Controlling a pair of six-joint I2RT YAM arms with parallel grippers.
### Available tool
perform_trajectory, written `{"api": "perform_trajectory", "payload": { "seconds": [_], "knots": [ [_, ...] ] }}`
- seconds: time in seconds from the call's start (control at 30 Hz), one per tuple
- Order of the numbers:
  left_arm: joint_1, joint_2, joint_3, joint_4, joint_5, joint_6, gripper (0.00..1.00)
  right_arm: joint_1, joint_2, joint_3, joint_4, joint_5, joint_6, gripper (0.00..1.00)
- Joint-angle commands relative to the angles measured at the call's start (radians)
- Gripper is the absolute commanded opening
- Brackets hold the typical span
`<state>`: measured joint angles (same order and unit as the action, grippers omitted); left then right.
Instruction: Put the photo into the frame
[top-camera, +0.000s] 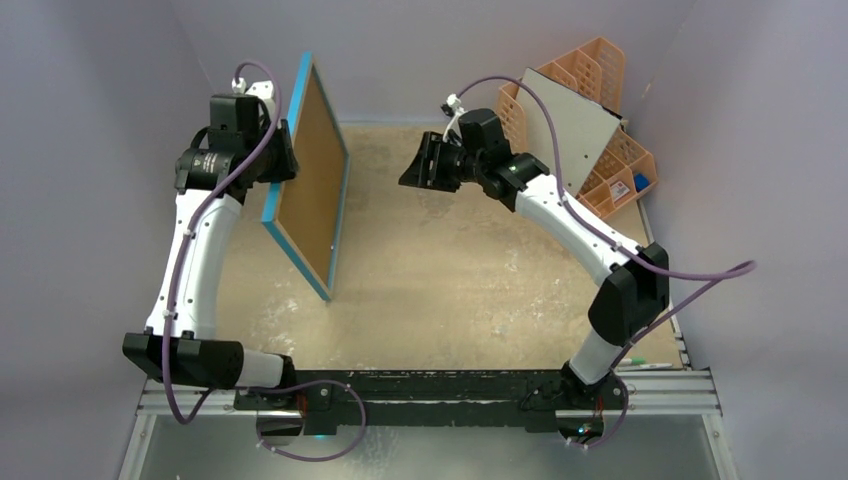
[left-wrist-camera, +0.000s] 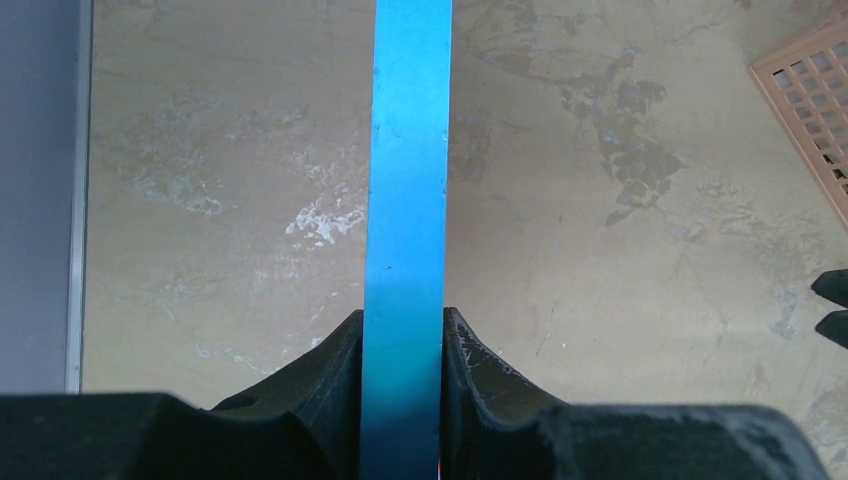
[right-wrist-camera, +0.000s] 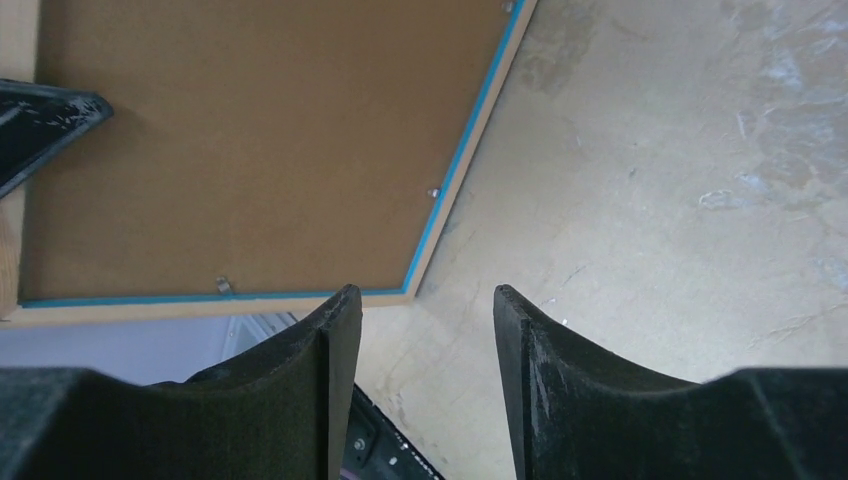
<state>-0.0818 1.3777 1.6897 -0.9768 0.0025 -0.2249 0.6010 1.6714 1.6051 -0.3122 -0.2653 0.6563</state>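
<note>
The frame (top-camera: 296, 258) stands on edge at the left of the table, tilted, its blue rim toward the left arm and its brown backing (top-camera: 312, 190) facing right. My left gripper (top-camera: 287, 165) is shut on the frame's upper left edge. In the left wrist view the blue edge (left-wrist-camera: 408, 150) runs straight up between the pads of this gripper (left-wrist-camera: 402, 315). My right gripper (top-camera: 412, 170) hangs open in the air to the right of the frame, apart from it. The right wrist view has the backing (right-wrist-camera: 250, 150) above and left of its empty jaws (right-wrist-camera: 425, 295). The photo is out of view.
An orange lattice organiser (top-camera: 600, 75) stands at the back right, with a grey-white board (top-camera: 570, 125) leaning on it. A corner of the organiser (left-wrist-camera: 810, 100) shows in the left wrist view. Grey walls close in the left, back and right sides.
</note>
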Motion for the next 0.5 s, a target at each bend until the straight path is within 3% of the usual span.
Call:
{"api": "perform_trajectory", "payload": {
  "seconds": [0.0, 0.27, 0.47],
  "knots": [
    [-0.033, -0.052, -0.003, 0.153, -0.060, -0.003, 0.00, -0.004, -0.013, -0.016, 0.108, -0.096, 0.039, 0.56],
    [-0.108, -0.049, -0.051, 0.175, -0.046, -0.021, 0.00, 0.002, -0.013, -0.011, 0.221, -0.081, 0.092, 0.71],
    [-0.150, -0.052, -0.085, 0.190, -0.035, -0.034, 0.12, 0.023, 0.056, 0.090, 0.232, -0.065, 0.117, 0.73]
  ]
}}
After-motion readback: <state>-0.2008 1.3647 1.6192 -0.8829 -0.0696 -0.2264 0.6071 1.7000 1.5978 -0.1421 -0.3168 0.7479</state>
